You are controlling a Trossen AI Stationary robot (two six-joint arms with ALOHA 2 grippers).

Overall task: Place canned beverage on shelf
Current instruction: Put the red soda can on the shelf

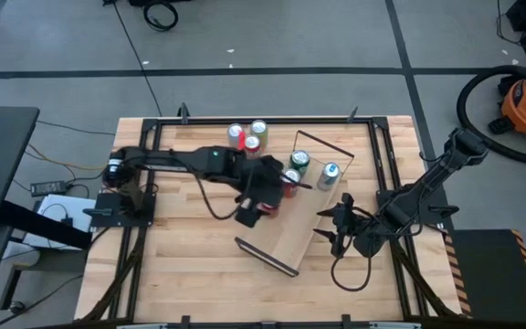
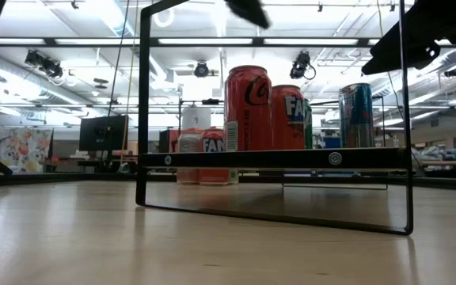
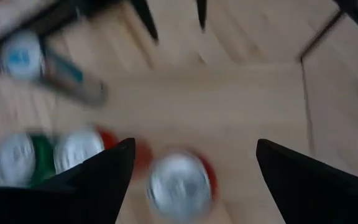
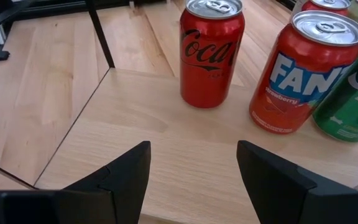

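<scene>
The shelf lies slanted in the middle of the table, a light plank with a thin black wire frame at each short end; on it stand already several cans in a row, a red cola can, beside it a red strawberry soda can, then a green can and, at the far end, a blue and silver can. The left gripper hangs over the plank just above the red cola can, which stands upright by itself on the wood; its two fingers are spread wide to both sides of the can top and they touch nothing, so this pincer holds nothing. I judge that this can is now delivered and that the step in hand is the letting go and the lifting away. Three more cans wait in a group on the bare table near the far edge, apart from the shelf; the next move, I think, calls for a straight rise so the fingers do not knock the can, and then a reach to that group. The right gripper waits low at the near side of the shelf, pointing at the row of cans; its fingers are also spread apart and empty.
</scene>
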